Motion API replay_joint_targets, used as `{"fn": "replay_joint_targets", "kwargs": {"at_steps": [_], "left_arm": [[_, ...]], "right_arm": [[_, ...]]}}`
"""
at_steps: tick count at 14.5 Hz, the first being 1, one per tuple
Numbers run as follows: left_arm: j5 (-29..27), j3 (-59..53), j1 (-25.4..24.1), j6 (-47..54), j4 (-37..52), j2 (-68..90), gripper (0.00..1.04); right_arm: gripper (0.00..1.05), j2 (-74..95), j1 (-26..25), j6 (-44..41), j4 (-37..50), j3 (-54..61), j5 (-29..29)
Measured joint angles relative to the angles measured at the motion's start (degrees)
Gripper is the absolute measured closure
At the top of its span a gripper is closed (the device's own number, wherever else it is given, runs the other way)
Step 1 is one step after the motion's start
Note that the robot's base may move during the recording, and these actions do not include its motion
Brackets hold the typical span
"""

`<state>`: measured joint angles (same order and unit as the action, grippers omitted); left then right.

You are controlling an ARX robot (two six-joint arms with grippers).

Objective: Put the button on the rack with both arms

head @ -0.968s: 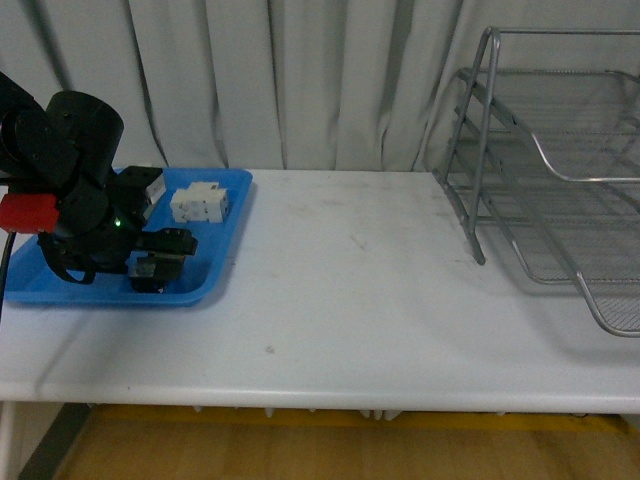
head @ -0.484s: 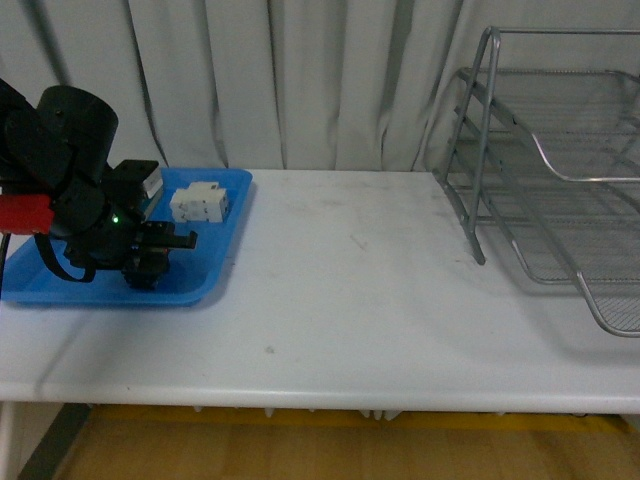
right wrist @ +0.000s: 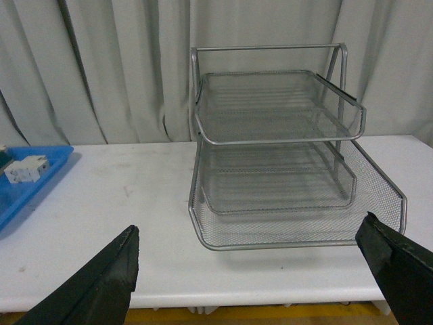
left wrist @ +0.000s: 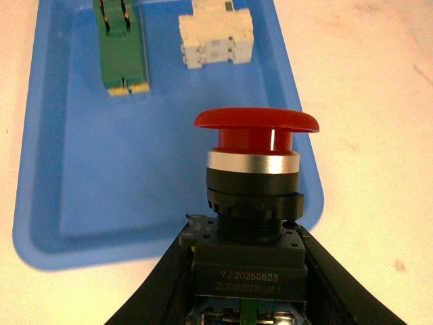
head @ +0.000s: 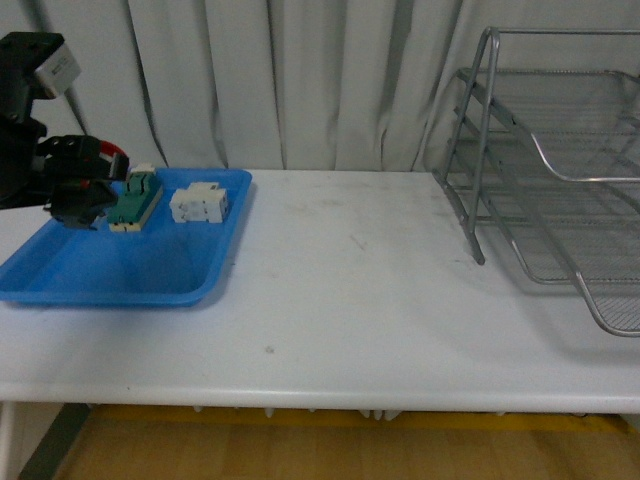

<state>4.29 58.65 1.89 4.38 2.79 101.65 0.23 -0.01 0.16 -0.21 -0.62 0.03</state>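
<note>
The button, with a red mushroom cap and a black body, stands upright between the jaws of my left gripper, which is shut on its body. It hangs above the near end of the blue tray. In the front view the left gripper is raised at the far left over the tray, and the button's red cap just shows. The silver wire rack stands at the far right of the table. My right gripper is open and faces the rack from the front, with nothing between its fingers.
In the blue tray lie a green and cream switch and a white terminal block. Both also show in the left wrist view, the switch and the block. White tabletop spans tray to rack; grey curtain behind.
My left arm has risen out of the tray and drawn back to the left with the button in its jaws. The green switch is now uncovered.
</note>
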Motion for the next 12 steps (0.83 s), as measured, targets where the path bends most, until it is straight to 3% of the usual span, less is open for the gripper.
{"fn": "replay_joint_targets", "kwargs": {"at_steps": [5,12], "left_arm": [[-2.1,-21.7,0.3,-1.1,4.0,-20.2,0.69],[-3.5,-25.3,2.7,-3.9,5.9,-19.7,0.69]], "right_arm": [[0.06,0.0,0.0,0.0,0.0,0.0,0.0],[0.06,0.0,0.0,0.0,0.0,0.0,0.0]]}}
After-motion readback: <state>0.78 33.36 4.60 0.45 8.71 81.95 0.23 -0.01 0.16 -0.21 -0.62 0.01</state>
